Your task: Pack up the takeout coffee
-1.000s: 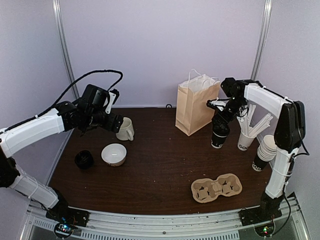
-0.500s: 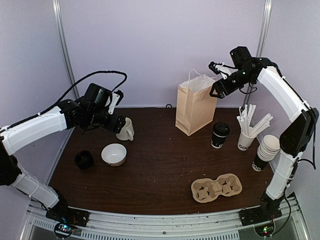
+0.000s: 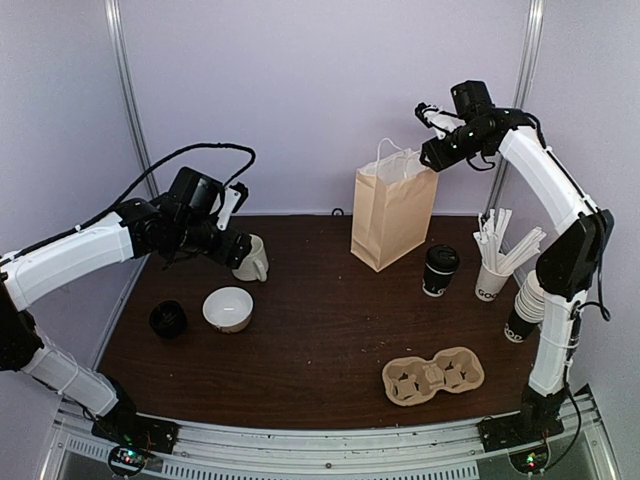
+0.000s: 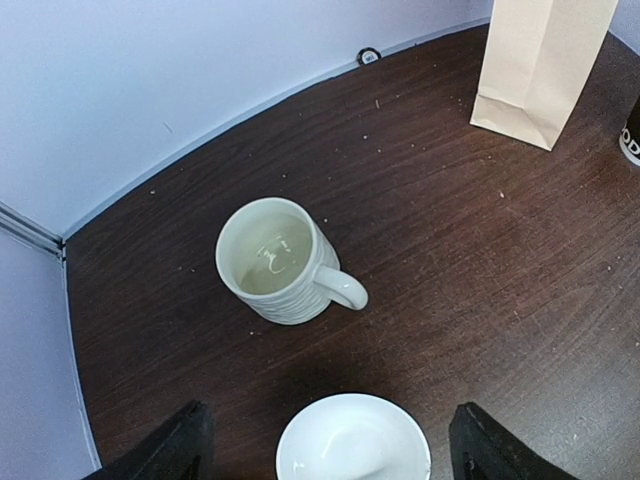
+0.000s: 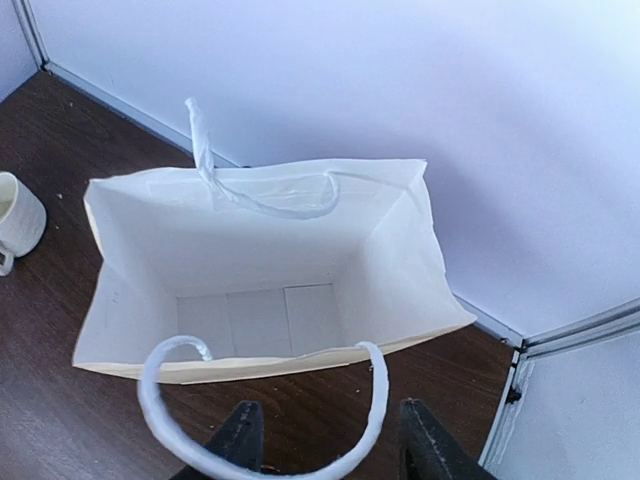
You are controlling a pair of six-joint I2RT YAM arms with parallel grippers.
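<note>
The takeout coffee (image 3: 440,270), a black cup with a black dome lid, stands alone on the table to the right of the tan paper bag (image 3: 392,215); its edge shows in the left wrist view (image 4: 632,135). My right gripper (image 3: 432,118) hangs high over the bag's right rim, away from the cup. In the right wrist view the right gripper (image 5: 325,445) has its fingers apart, looking down into the empty bag (image 5: 250,250), and the near white handle (image 5: 372,420) loops between them. My left gripper (image 3: 238,240) is open at the far left.
Below the left gripper (image 4: 335,455) are a cream mug (image 4: 280,262) and a white bowl (image 4: 352,440). A small black cup (image 3: 168,318) stands left of the bowl. A cardboard cup carrier (image 3: 433,375) lies front right. A cup of stirrers (image 3: 495,270) and stacked paper cups (image 3: 530,300) stand at the right edge.
My right gripper left the takeout coffee, rose and moved back over the bag's opening, and its jaws narrowed. The coffee stays where it stood. The left arm barely moved.
</note>
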